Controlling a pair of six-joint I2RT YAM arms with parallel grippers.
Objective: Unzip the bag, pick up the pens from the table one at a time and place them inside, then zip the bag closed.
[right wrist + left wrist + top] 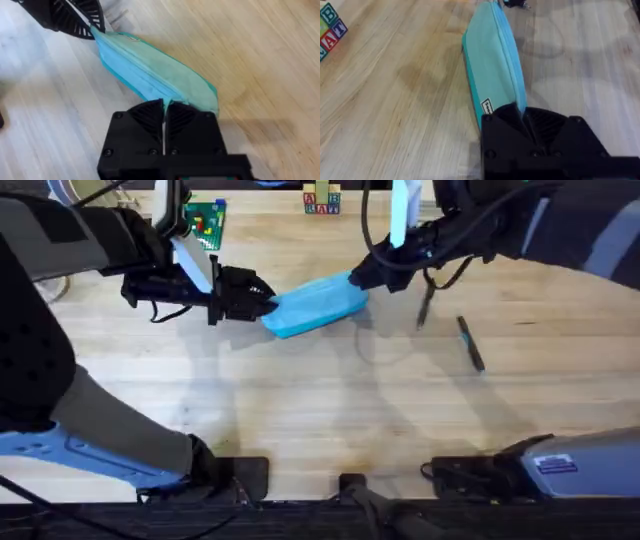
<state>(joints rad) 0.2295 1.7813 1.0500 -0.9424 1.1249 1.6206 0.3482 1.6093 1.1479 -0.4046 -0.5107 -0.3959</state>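
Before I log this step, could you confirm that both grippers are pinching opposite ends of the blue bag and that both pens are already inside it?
Not quite: the left gripper and right gripper do pinch opposite ends of the bag, but the pens are not inside. The overhead view shows two lying on the table beside the right gripper.

One light blue bag (316,304) is held up above the desk (330,410), and two dark pens rest on the wood to its right: one pen (425,306) nearer the bag, a second pen (471,343) farther out. Two grippers are at the bag, the left gripper (268,302) and the right gripper (352,279), one at each end. A single cluster of lettered toy blocks (321,201) stands at the far edge; how many blocks it holds cannot be told.
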